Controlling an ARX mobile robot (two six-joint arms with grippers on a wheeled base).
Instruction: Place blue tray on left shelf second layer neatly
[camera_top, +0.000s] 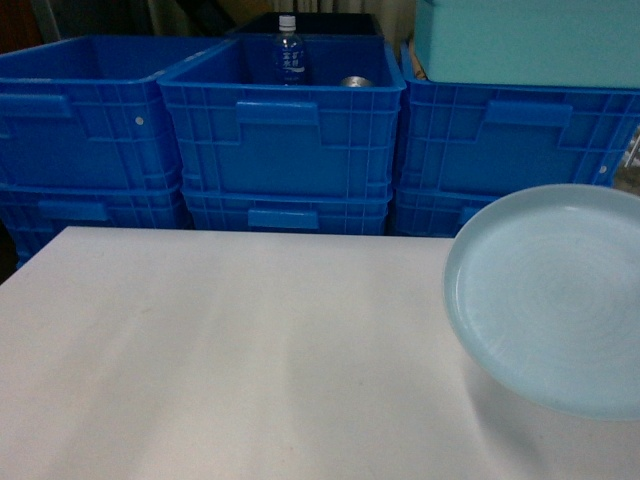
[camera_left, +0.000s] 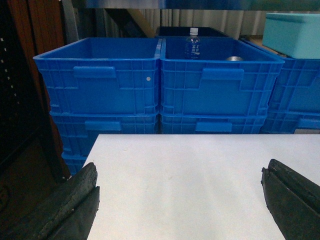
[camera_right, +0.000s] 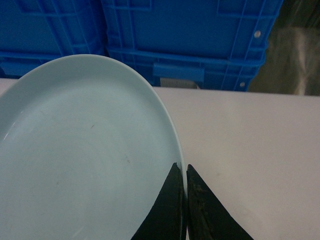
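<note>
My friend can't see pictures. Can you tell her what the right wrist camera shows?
The right gripper pinches the rim of a blue tray above a white table. Blue crates are stacked behind.

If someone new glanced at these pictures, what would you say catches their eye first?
Probably the blue tray, held tilted above the white table at the right, its rim pinched by the right gripper. Behind the table stands a wall of stacked deep-blue crates, the middle one holding a water bottle.
</note>
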